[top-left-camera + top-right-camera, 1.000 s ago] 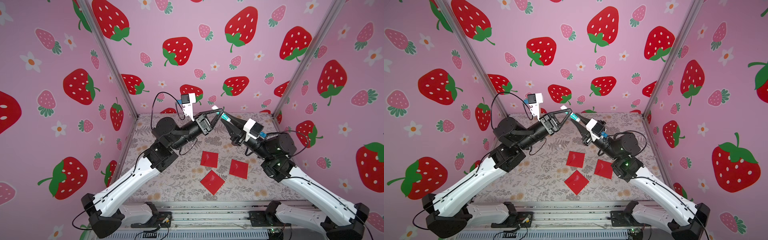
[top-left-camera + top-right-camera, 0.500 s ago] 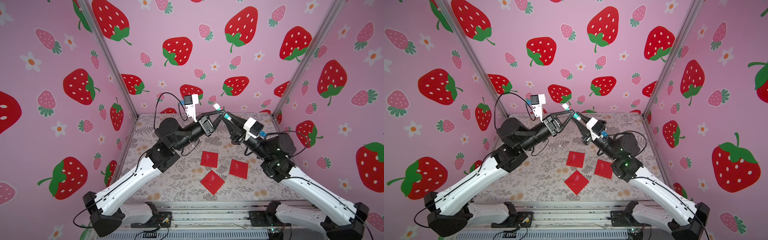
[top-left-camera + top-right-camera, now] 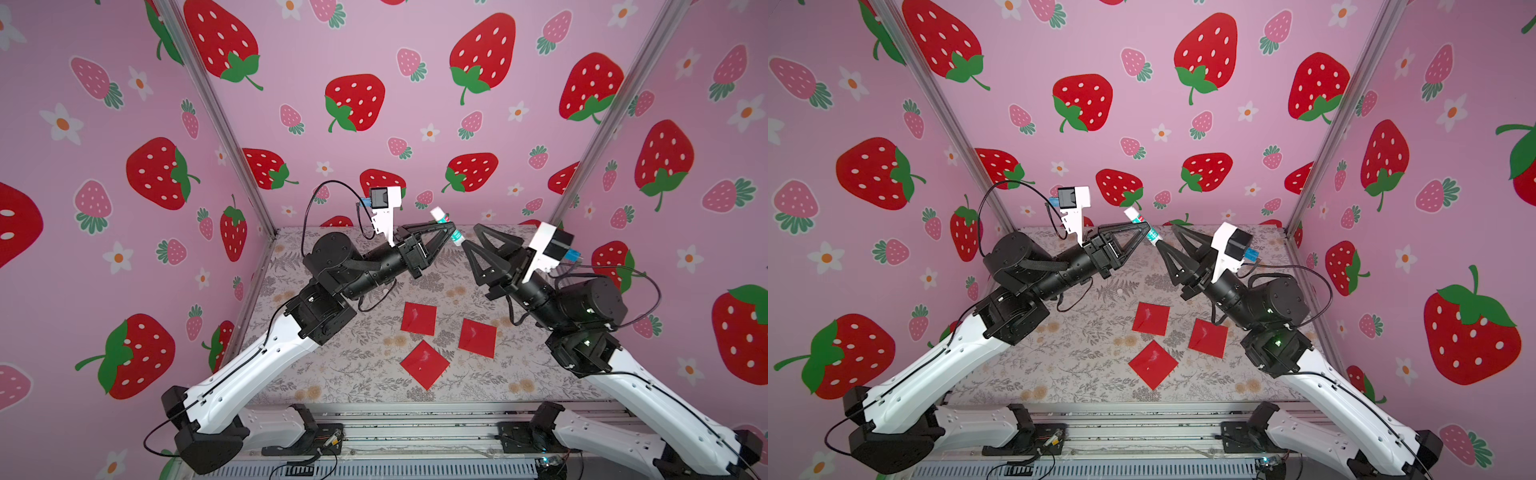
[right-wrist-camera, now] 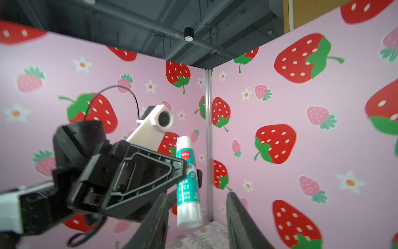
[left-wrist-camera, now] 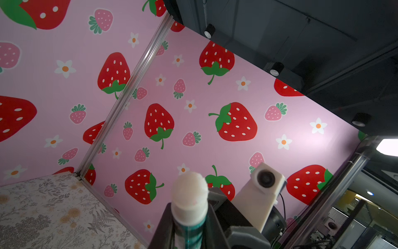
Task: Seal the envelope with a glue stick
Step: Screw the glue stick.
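Pink strawberry-print walls enclose a floral surface [image 3: 332,365], on which three red envelopes [image 3: 419,318] are laid flat in both top views. Toward 12 o'clock of them, the glue stick [image 3: 440,217] is held in the air by the left hand [image 3: 449,227], which is clamped across its teal band. The stick is tilted, its white end toward 11 o'clock. The right hand [image 3: 470,236] is seen just beside the stick's lower end, at about 4 o'clock of it, jaws parted and nothing held.

In the left wrist view the stick [image 5: 189,200] is shown uncapped, with a rounded white glue tip bared.

In the right wrist view its white base [image 4: 189,215] is seen between the parted jaws; contact cannot be told.

The step in hand is judged to be readying the stick. Next, it would have to be turned glue end down and brought to an envelope's flap.
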